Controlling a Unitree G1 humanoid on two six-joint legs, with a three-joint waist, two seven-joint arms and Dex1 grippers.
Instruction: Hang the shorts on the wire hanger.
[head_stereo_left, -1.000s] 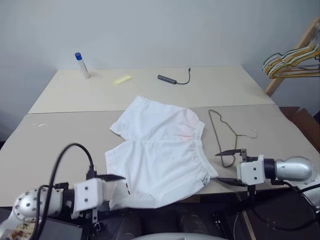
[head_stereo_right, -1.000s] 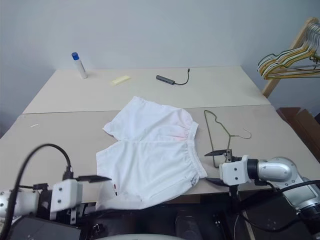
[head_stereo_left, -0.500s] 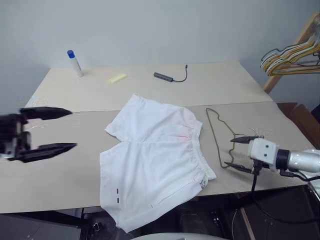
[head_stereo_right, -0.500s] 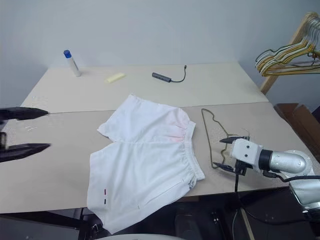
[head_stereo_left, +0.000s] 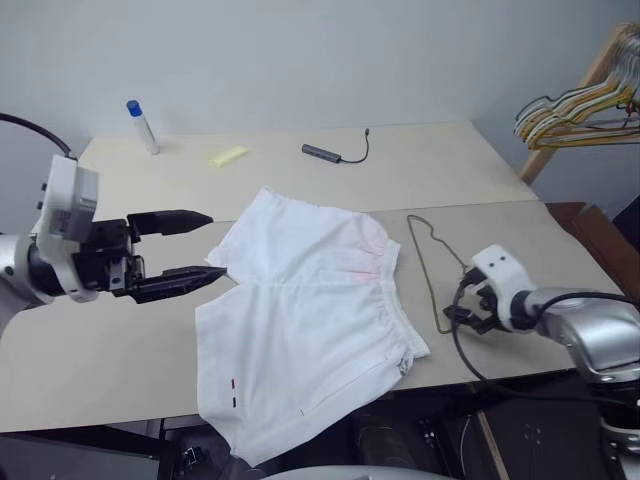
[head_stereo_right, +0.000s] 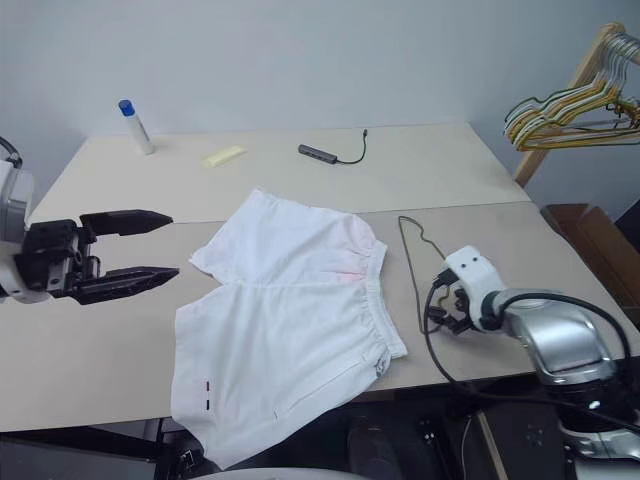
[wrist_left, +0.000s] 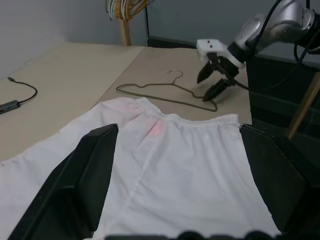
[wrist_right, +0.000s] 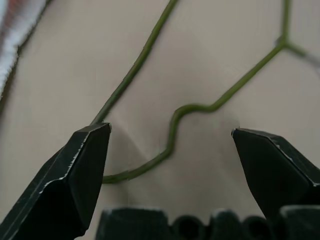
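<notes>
Flat, thin white shorts (head_stereo_left: 310, 320), bent wire hanger (head_stereo_left: 430, 265), both tools (head_stereo_left: 185, 250) (head_stereo_right: 440, 312) spread apart.

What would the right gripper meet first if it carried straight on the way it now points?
Probably the thin dark olive wire hanger: its bent corner lies on the beige table, centred between the open right gripper; depth is unclear.

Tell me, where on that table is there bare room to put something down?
Bare: the table's near left, beside the shorts, and the far half between the yellow note and cable adapter. Crowded: the right, around the wire hanger.
</notes>
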